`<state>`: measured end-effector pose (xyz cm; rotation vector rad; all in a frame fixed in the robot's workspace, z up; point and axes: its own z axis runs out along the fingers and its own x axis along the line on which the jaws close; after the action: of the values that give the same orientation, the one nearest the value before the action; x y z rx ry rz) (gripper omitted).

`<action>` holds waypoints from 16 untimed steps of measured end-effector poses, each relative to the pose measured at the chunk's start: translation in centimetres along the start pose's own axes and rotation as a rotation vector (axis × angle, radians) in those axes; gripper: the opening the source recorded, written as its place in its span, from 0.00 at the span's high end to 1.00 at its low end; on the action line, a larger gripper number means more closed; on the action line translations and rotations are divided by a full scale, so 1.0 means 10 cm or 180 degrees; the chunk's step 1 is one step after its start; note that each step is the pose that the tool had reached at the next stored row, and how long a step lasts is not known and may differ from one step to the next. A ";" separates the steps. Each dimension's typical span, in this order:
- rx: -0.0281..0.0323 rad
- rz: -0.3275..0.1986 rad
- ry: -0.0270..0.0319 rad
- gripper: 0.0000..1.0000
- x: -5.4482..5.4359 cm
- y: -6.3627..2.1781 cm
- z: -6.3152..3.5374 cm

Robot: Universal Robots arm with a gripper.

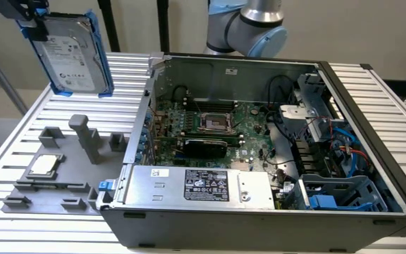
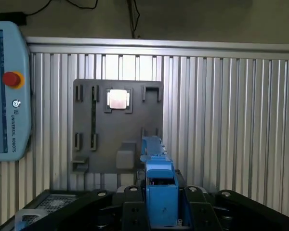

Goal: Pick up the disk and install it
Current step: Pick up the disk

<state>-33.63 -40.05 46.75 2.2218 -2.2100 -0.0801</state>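
Observation:
The disk (image 1: pixel 76 53), a silver-grey hard drive with a white label and bright blue side rails, hangs upright in the air at the exterior view's upper left. My gripper (image 1: pixel 34 22) is shut on its top edge. It is held well above the grey fixture plate (image 1: pixel 76 182) on the table. In the wrist view the disk (image 2: pixel 160 185) shows edge-on as a blue rail clamped between my gripper (image 2: pixel 161 211) fingers, with the fixture plate (image 2: pixel 111 139) beyond it.
An open computer case (image 1: pixel 259 159) lies at the exterior view's right, with a blue plastic cage (image 1: pixel 344 193) in its near corner. A small silver chip (image 1: pixel 44 165) rests on the fixture plate. A teach pendant (image 2: pixel 7 91) lies by the ribbed table.

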 end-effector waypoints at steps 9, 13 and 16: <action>-0.0018 0.0000 -0.0008 0.67 0.11 -0.365 -0.383; -0.0018 0.0000 -0.0009 0.67 0.18 -0.544 -0.437; -0.0019 0.0000 -0.0009 0.67 0.25 -0.674 -0.457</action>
<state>-26.70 -42.61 50.96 2.2201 -2.2083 -0.0897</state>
